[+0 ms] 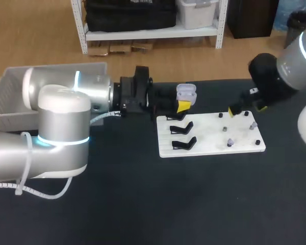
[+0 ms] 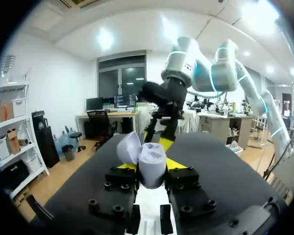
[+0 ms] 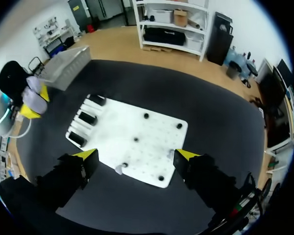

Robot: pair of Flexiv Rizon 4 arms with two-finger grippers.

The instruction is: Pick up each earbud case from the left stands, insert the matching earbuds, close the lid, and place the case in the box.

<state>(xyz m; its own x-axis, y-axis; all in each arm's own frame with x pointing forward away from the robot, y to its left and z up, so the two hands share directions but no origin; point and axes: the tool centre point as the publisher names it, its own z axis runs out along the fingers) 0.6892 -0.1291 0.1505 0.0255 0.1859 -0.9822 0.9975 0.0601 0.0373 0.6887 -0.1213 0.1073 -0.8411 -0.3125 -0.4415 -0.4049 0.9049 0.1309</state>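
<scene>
Nearest to the camera is the left arm [image 1: 56, 127], biggest in the head view, lying across the black table [image 1: 143, 204] from the left. The right arm [image 1: 290, 61] comes in from the far right corner. Behind the left arm sits the pale box [image 1: 15, 87], at the table's left edge. Near the middle is the white board [image 1: 209, 145], with black stands [image 1: 183, 135] on its left part and small pegs [image 1: 225, 128] on its right. The left gripper [image 1: 182, 105] is clamped on the case [image 2: 152, 164], one finger on each side, and holds it in the air near the board's far edge, lid [image 2: 129, 149] open. The right gripper [image 3: 136, 155] hangs above the board's right part, fingers wide apart, nothing between them. One pale earbud [image 3: 119, 169] sits on a peg near the board's edge.

I judge the step in hand is to fetch an earbud. To do it well, the right gripper should come straight down over this earbud and close softly so it does not slip; the left one should hold the case steady, with the opening turned up.
</scene>
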